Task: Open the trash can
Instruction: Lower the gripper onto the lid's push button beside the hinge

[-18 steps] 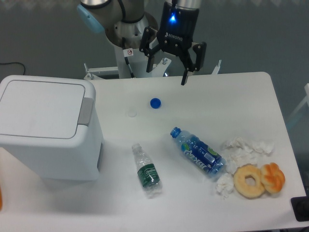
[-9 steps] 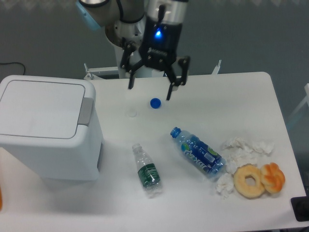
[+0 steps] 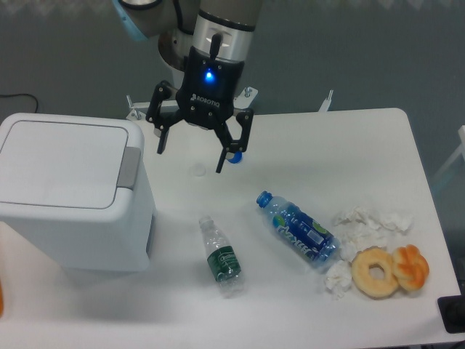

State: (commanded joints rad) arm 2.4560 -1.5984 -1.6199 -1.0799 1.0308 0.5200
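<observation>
Fingers point(image 3: 160, 144) spread wide, seemingly empty.

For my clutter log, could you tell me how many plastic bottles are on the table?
2: a clear green-labelled bottle lying right of the trash can, and a blue-labelled bottle lying beside the tissues. None seem hidden.

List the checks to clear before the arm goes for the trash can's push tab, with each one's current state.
1. Trash can lid shut, so there is opening to do: ok.
2. Grey push tab unobstructed: ok.
3. Gripper open and empty: ok.
4. Gripper over the tab: not ok, it is right of the can.
5. Blue cap and white cap off the leftward path: ok, the gripper is well above them.
</observation>
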